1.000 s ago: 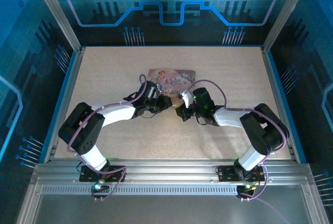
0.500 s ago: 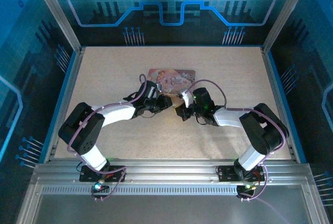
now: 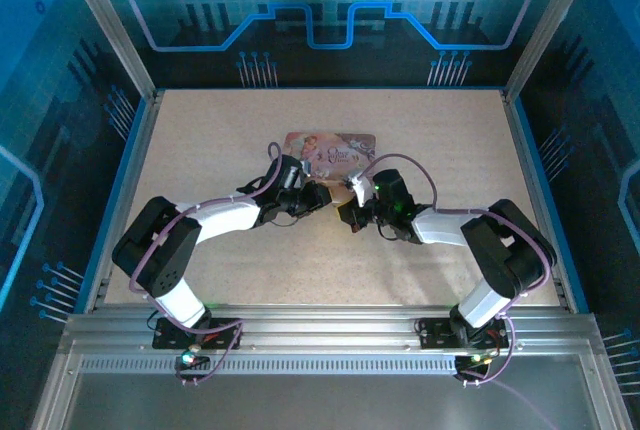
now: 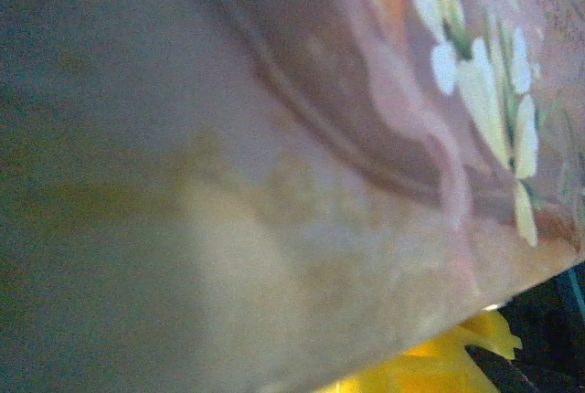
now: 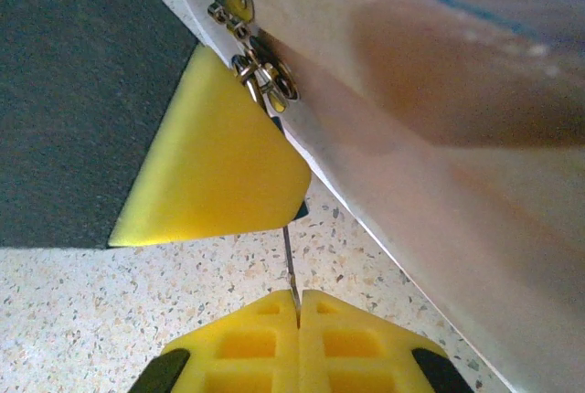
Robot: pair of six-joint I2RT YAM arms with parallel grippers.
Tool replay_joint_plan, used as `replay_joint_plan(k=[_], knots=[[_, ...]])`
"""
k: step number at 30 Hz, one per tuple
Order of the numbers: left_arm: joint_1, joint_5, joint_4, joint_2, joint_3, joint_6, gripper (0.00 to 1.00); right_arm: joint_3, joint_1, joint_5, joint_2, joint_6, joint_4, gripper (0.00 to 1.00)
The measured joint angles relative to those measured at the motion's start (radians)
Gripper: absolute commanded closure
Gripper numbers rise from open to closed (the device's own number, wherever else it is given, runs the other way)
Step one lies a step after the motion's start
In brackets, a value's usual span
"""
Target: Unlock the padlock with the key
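Observation:
The key (image 5: 289, 260) is a thin dark blade standing up out of my right gripper (image 5: 297, 306), which is shut on it. Its tip runs up behind a yellow finger (image 5: 215, 164) of my left gripper (image 3: 320, 195). That finger covers the padlock (image 5: 299, 212); only a dark corner peeks out below it. Silvery rings (image 5: 260, 78) link it to the edge of the pink tin box (image 5: 439, 137). In the top view my right gripper (image 3: 347, 212) faces the left one just in front of the box (image 3: 330, 148). The left wrist view is pressed against the box (image 4: 366, 91).
The speckled tabletop (image 3: 430, 130) stretches wide around the box, with metal frame rails (image 3: 135, 140) along its sides. The black body of my left gripper lies left of the yellow finger in the right wrist view.
My right gripper has held still. The left arm and the box have stayed put.

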Motion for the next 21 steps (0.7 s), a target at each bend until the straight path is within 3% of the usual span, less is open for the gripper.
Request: replay_joint_plan(k=[21], knots=[[0.000,-0.003,0.011,0.000,0.000,-0.018,0.90,0.000,0.002,-0.005,0.009,0.018,0.021,1.00]])
